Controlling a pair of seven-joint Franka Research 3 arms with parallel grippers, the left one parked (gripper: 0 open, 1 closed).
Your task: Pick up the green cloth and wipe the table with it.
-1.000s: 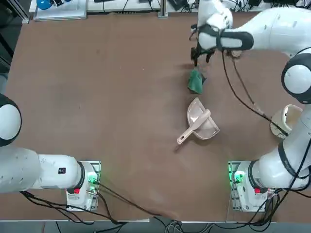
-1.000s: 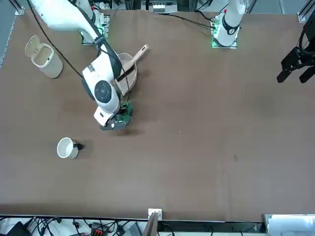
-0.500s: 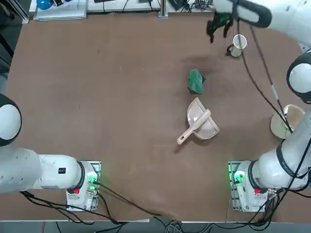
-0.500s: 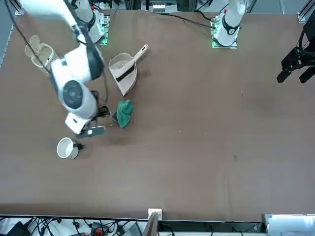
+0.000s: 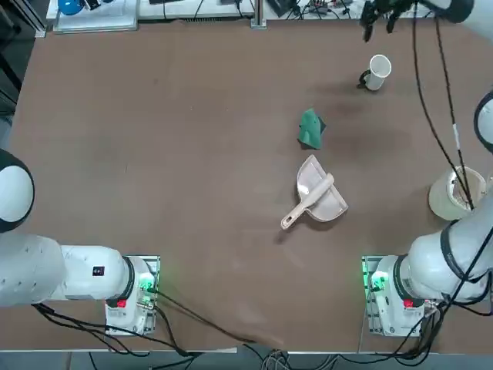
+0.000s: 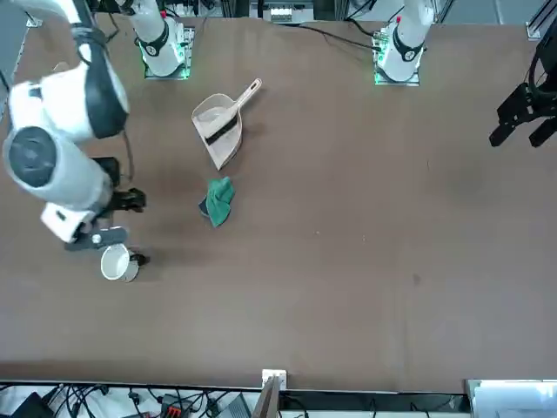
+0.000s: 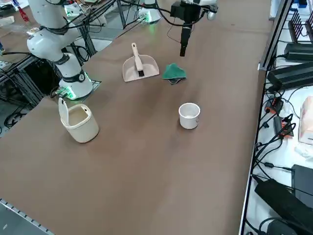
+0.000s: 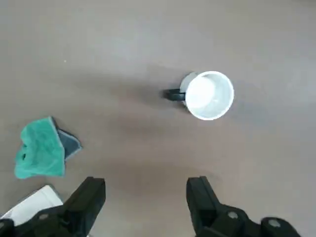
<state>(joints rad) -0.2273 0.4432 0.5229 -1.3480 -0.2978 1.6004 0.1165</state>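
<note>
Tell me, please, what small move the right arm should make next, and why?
Probably keep drawing back away from the green cloth. The right gripper is open and empty, high above the table near the white mug, while the cloth lies apart from it beside the dustpan.

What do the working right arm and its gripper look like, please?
The right arm has glossy white rounded shells with dark joint bands. A black cable hangs along it, and its base glows green. The right gripper is black with two blocky jaws.
</note>
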